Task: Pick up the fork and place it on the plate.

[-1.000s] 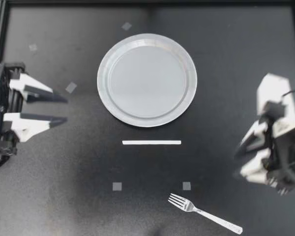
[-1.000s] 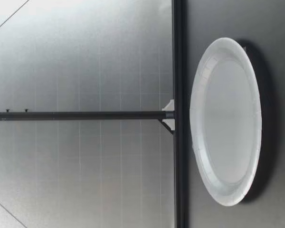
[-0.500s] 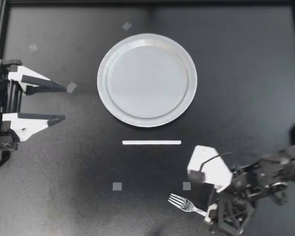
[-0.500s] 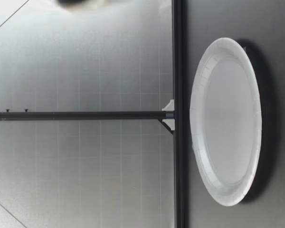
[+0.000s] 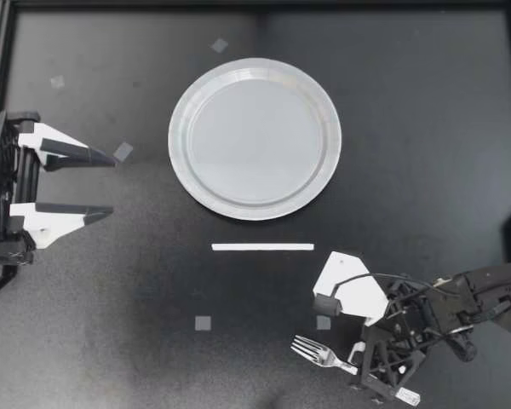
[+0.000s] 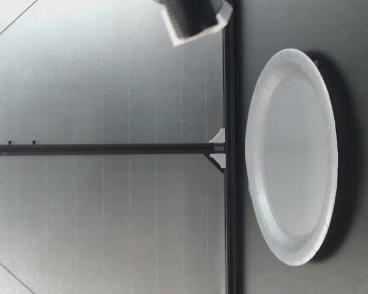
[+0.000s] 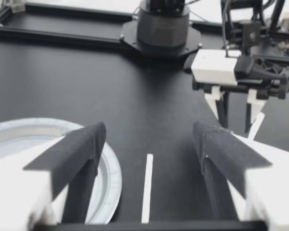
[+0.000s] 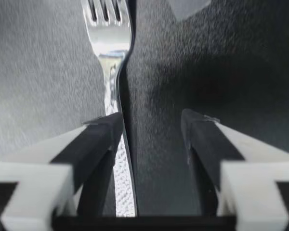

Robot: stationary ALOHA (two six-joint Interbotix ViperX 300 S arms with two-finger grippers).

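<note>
A silver fork (image 5: 322, 353) lies on the black table near the front edge, its tines toward the left. My right gripper (image 5: 376, 375) hangs straight over the fork's handle and covers its middle. In the right wrist view the right gripper (image 8: 151, 125) is open. There the fork (image 8: 111, 57) runs along and partly under one finger, while the other finger stands clear of it. A grey-white plate (image 5: 254, 138) sits bare at the table's middle back. My left gripper (image 5: 111, 183) is open at the far left, holding nothing.
A white strip (image 5: 262, 247) lies between plate and fork. Small grey squares (image 5: 203, 323) are stuck to the table, another one (image 5: 324, 322) beside the right arm. A black frame (image 5: 0, 77) rims the table. In the low view part of an arm (image 6: 193, 18) shows above the plate (image 6: 291, 156).
My right arm has swung in from the right side and come down over the fork's handle, its fingers narrowing a little. The left gripper has barely moved.
</note>
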